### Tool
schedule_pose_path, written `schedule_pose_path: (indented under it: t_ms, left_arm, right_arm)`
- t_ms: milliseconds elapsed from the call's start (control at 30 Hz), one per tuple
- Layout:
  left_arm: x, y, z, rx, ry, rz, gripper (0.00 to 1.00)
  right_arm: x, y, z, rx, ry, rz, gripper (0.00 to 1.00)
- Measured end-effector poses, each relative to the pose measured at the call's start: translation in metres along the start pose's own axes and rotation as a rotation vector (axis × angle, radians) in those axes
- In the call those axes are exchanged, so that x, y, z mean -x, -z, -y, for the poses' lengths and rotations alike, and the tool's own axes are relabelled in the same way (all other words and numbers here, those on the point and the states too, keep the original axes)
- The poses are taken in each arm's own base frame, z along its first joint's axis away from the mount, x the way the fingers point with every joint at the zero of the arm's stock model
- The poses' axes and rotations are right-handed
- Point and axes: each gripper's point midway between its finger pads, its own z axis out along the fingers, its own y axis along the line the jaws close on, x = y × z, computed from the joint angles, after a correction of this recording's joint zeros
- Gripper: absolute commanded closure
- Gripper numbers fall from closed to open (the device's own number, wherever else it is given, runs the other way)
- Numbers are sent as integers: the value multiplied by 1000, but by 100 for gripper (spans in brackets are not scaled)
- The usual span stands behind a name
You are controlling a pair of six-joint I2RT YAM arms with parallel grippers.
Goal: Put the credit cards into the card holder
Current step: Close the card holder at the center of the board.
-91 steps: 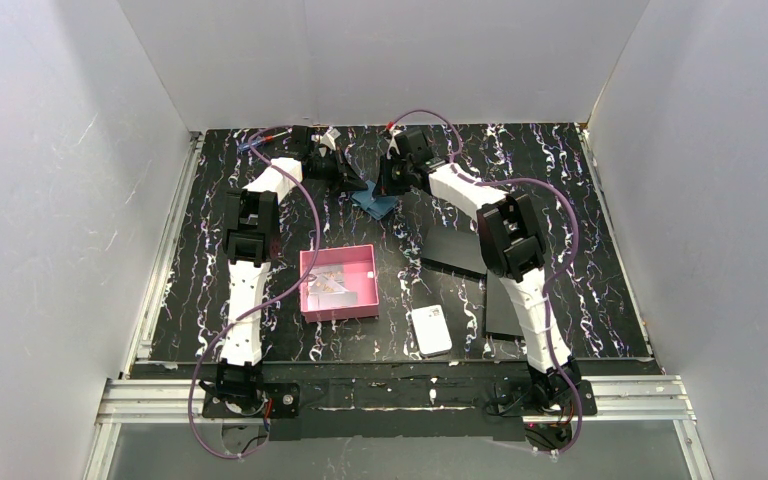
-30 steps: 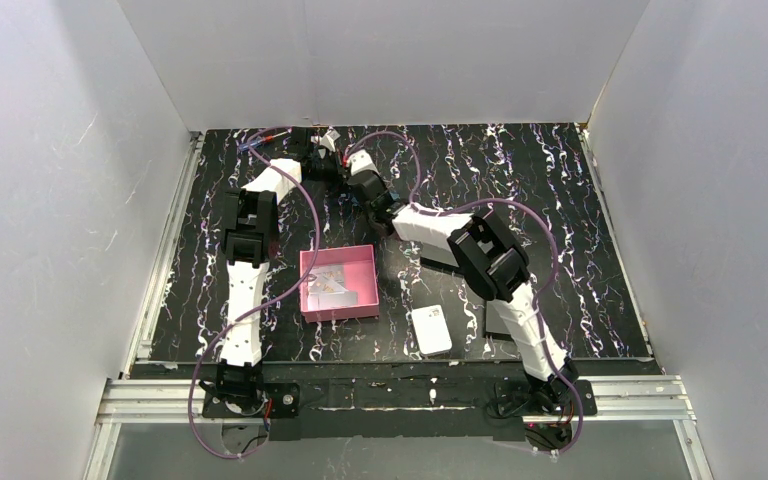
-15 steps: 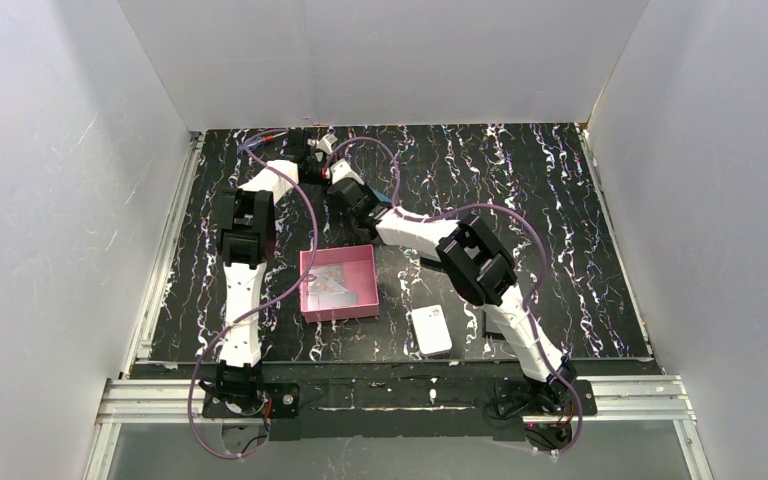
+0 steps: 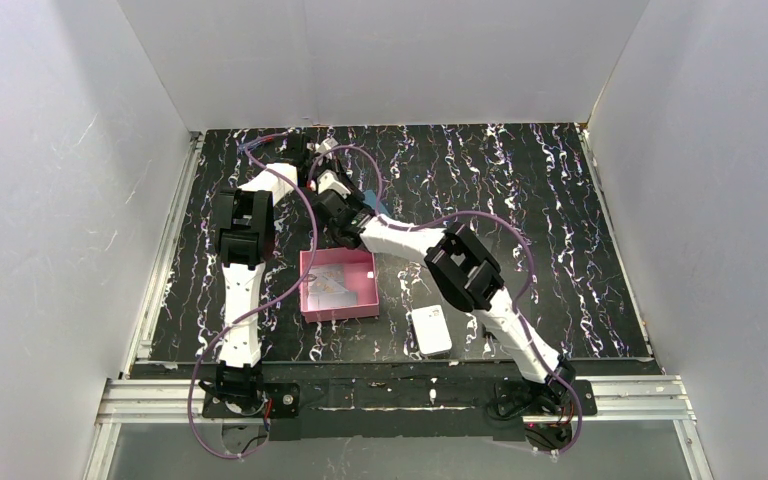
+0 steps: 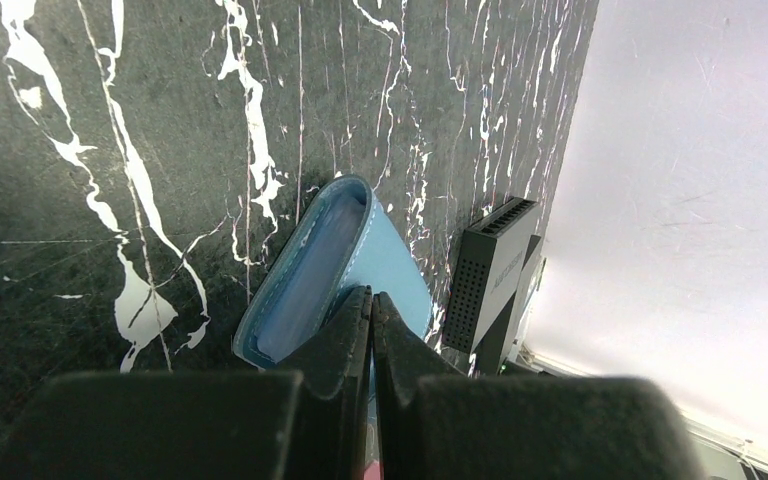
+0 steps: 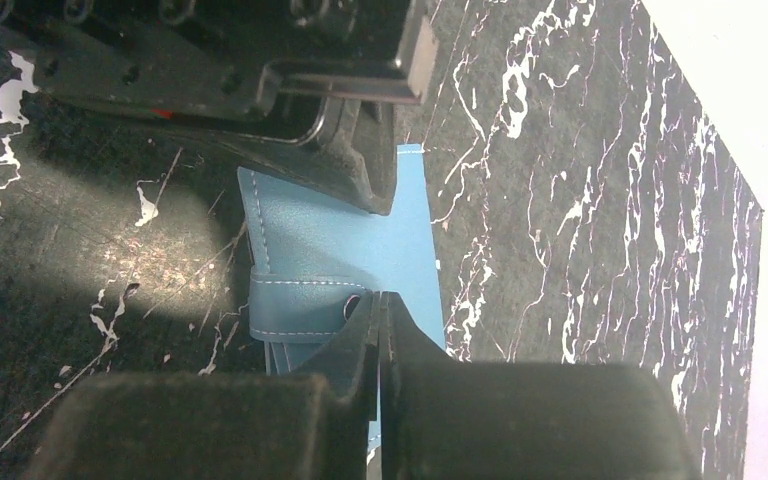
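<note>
The teal-blue card holder [image 5: 310, 275] lies on the marbled table at the back left, its paler inside flap [image 6: 415, 235] raised. My left gripper [image 5: 371, 300] is shut, pinching that flap at one end. My right gripper [image 6: 380, 305] is shut on the flap's other end, by the snap strap [image 6: 295, 305]. The left gripper's fingers [image 6: 355, 175] show at the holder's far edge in the right wrist view. In the top view both grippers meet just behind the pink tray [image 4: 364, 262], and the arms mostly hide the holder. Pale credit cards [image 4: 332, 285] lie in the tray.
A thick white rounded block [image 4: 430, 330] lies near the front edge, right of the tray. The right arm [image 4: 460, 268] stretches diagonally across the table's middle. A black vented box lies on the table beyond the holder. White walls enclose the table.
</note>
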Motion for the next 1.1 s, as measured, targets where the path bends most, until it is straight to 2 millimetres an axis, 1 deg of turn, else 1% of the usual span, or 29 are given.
schedule_pose_path:
  t_ms: [100,200,367,533,667,833,900,967,1000,1067,1100]
  left_arm:
    - [0,0,0,-4,-2,0,100]
    - [0,0,0,-4,-1,0,100]
    - [0,1,1,-2,0,0,100]
    - [0,1,1,-1,3,-2,100]
    - [-1,1,1,1,11,-7,100]
    - [-2,1,1,2,18,-11,100]
    - [-2,2,1,3,19,-11,100]
    - [-2,2,1,3,22,-11,100]
    - [-2,2,1,3,23,-11,93]
    - [-2,2,2,-1,30,-13,76]
    - [-2,2,4,-4,40,-14,72]
  right_arm:
    - [2,0,2,15,11,-17,90]
    - [5,0,5,87,-28,-26,81]
    - [8,-6,15,312,-186,-46,72]
    - [8,-9,21,568,-399,-81,66]
    - [7,-10,27,692,-520,-100,60]
    - [1,0,36,783,-618,-131,48]
    - [4,5,41,818,-657,-125,44]
    - [8,12,45,857,-692,-108,42]
    - [10,15,46,873,-704,-101,41]
    - [15,23,47,915,-731,-85,36]
    - [18,26,48,935,-747,-75,33]
